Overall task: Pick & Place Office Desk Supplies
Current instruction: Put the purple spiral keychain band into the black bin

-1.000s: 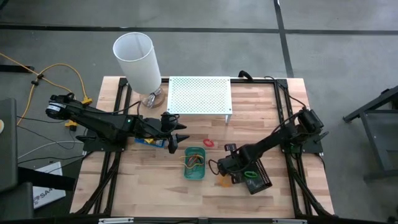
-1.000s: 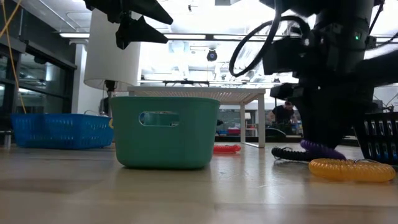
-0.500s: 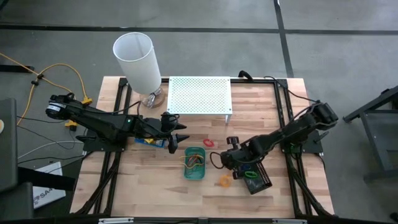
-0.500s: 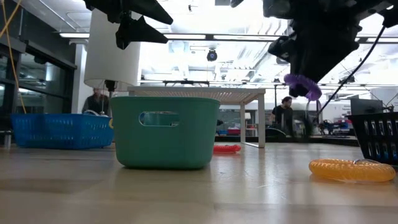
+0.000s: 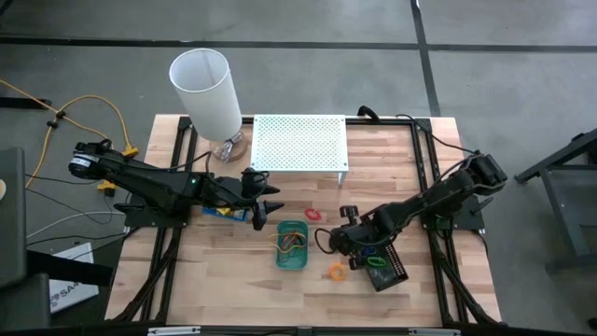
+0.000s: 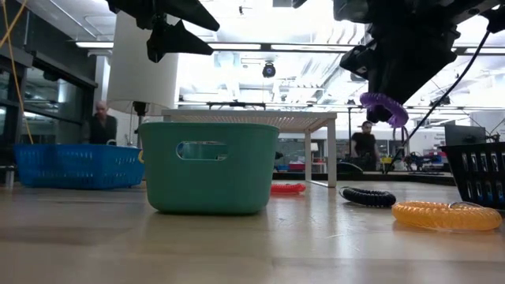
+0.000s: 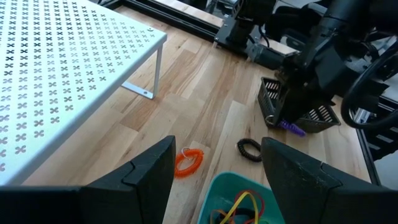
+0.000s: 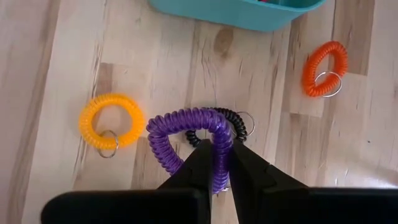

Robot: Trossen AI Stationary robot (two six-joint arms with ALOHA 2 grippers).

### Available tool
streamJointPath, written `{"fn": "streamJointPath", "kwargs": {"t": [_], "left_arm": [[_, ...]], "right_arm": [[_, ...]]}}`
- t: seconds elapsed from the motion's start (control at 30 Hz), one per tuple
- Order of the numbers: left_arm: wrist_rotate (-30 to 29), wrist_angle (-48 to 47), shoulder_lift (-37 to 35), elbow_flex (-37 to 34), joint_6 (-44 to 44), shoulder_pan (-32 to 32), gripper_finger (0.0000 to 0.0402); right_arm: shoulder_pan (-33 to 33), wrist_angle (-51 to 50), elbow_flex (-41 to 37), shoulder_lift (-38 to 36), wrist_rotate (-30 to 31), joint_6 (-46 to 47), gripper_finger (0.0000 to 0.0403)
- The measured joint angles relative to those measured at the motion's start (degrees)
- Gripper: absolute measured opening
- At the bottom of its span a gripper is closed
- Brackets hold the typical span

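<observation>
My right gripper [image 8: 221, 155] hangs above the table's near right part, shut on a purple coil ring [image 8: 186, 134], which also shows in the low view [image 6: 384, 106]. Below it on the wood lie a black coil ring [image 6: 368, 196], a yellow-orange ring [image 5: 336, 272] and, farther off, a red ring [image 5: 312, 213]. A green tray [image 5: 291, 245] with coloured bands inside stands to the left of the gripper, and a black tray [image 5: 384, 266] to its right. My left gripper [image 5: 261, 207] waits open above the table left of the green tray. My right gripper pinches one side of the purple ring's coil [image 8: 219, 149] between its two fingers. The fingers come from above, slanting down. The ring hangs below the fingertips [image 6: 377, 101], tilted and lifted clear of the table.
A white perforated shelf [image 5: 298, 142] stands at the far middle, a white cylindrical lamp [image 5: 207, 93] at the far left. A blue tray [image 6: 75, 166] sits under the left arm. People move in the room behind the table.
My right gripper has risen and tipped a little toward the far edge, taking the purple ring up off the table. The black ring that lay beside it has stayed on the wood. For the last half second the gripper has hung still.
</observation>
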Motion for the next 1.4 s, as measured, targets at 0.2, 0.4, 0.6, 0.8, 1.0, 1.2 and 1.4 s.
{"fn": "streamJointPath", "kwargs": {"t": [0.2, 0.4, 0.6, 0.8, 1.0, 1.2, 1.4], "left_arm": [[0.0, 0.0, 0.0, 0.0, 0.0, 0.0, 0.0230], [0.0, 0.0, 0.0, 0.0, 0.0, 0.0, 0.0230], [0.0, 0.0, 0.0, 0.0, 0.0, 0.0, 0.0230], [0.0, 0.0, 0.0, 0.0, 0.0, 0.0, 0.0230], [0.0, 0.0, 0.0, 0.0, 0.0, 0.0, 0.0230], [0.0, 0.0, 0.0, 0.0, 0.0, 0.0, 0.0230], [0.0, 0.0, 0.0, 0.0, 0.0, 0.0, 0.0230]], "right_arm": [[0.1, -4.0, 0.0, 0.0, -1.6, 5.6, 0.0024], [2.4, -11.4, 0.0, -2.5, -4.1, 18.0, 0.0024], [7.1, -13.3, 0.0, -6.1, -2.9, 26.5, 0.0024], [11.2, -15.8, 0.0, -6.4, -0.6, 34.2, 0.0024], [12.3, -18.7, 0.0, -5.9, -0.6, 41.0, 0.0024], [12.4, -18.3, -4.7, -5.7, -3.4, 48.9, 0.0024], [12.2, -13.2, -9.5, -5.7, -6.0, 52.5, 0.0025]]}}
